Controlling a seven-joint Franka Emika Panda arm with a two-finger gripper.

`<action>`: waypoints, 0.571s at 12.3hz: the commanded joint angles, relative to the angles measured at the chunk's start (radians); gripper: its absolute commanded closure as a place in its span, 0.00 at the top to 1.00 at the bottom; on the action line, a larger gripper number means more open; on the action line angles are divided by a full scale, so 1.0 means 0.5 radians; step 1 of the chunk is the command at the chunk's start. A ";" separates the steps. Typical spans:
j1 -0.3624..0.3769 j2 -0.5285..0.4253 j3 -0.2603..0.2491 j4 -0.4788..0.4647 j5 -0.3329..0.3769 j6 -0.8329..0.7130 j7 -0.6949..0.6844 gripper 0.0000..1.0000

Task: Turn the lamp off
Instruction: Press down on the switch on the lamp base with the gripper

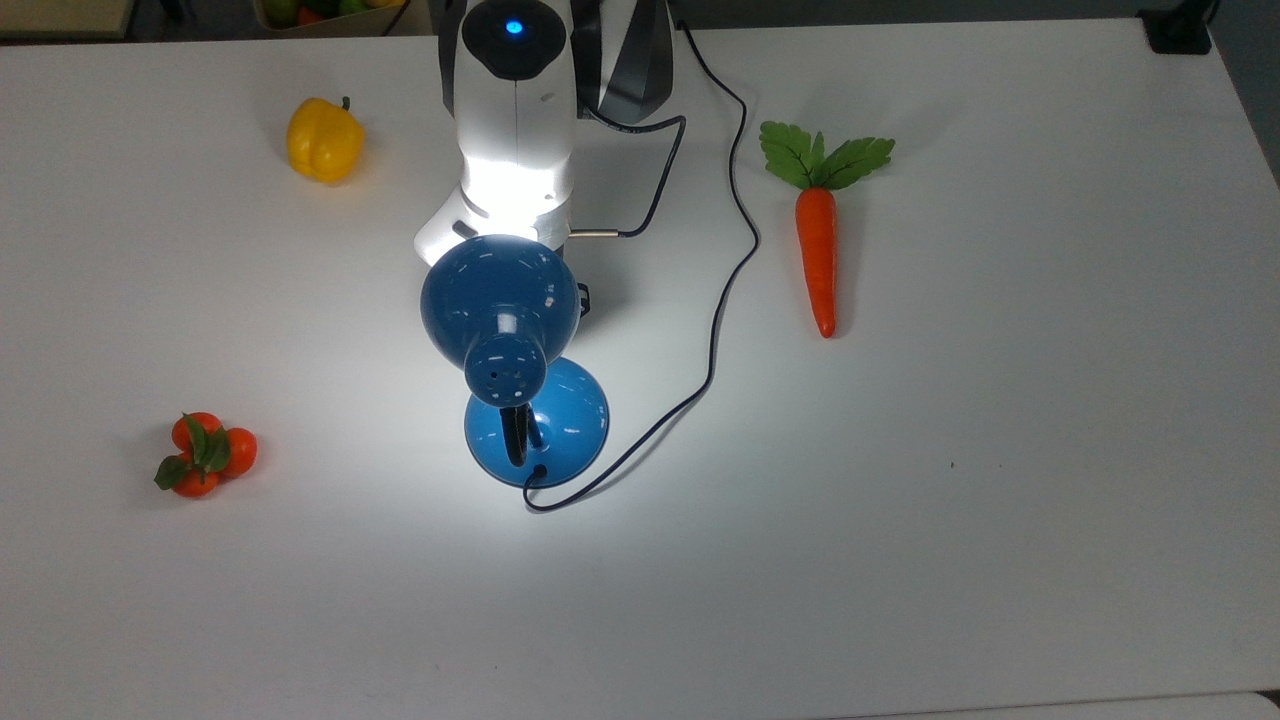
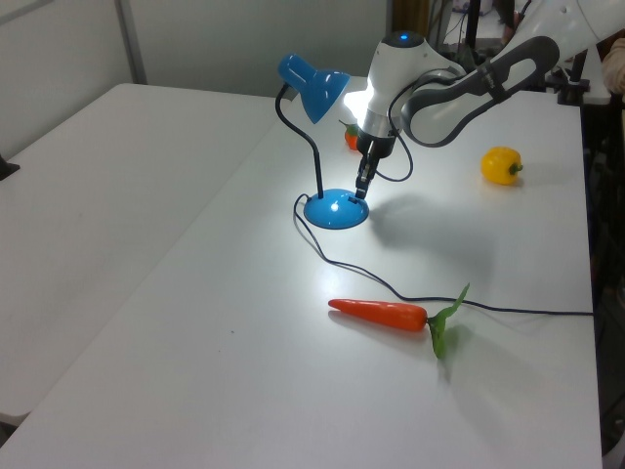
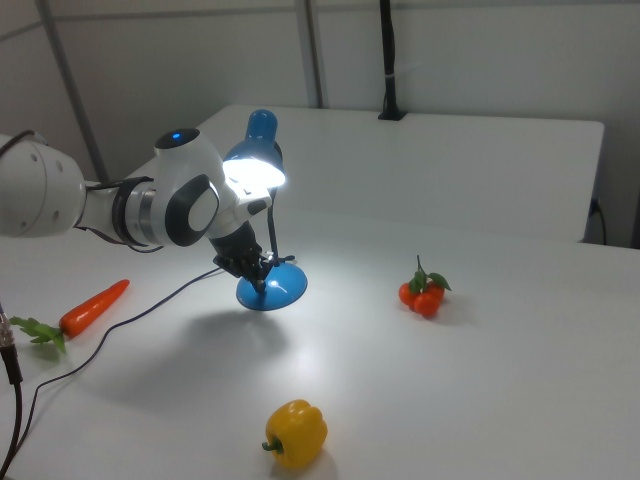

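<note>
Lamp (image 1: 500, 320) lit, standing mid-table, shade leaning toward 12 o'clock in the top view over its round base (image 2: 336, 210), cord (image 1: 715, 300) trailing off toward 1 o'clock. Gripper (image 2: 361, 188) poised tip-down at the base's rim on the shade's side, at about 2 o'clock of the base in the left view, touching or just above it; cannot tell whether fingers are spread or pressed together. Arm (image 3: 150, 210) reaching in under the glowing shade, wrist pitched steeply downward, so judged a short downward press onto the base remains.
</note>
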 commanded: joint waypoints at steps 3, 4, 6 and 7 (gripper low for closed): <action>0.020 0.029 -0.008 -0.006 0.021 0.101 0.026 0.00; 0.029 0.029 -0.008 -0.009 0.021 0.098 0.026 0.00; 0.032 0.029 -0.009 -0.021 0.021 0.077 0.026 0.00; 0.035 0.029 -0.008 -0.030 0.018 0.058 0.026 0.00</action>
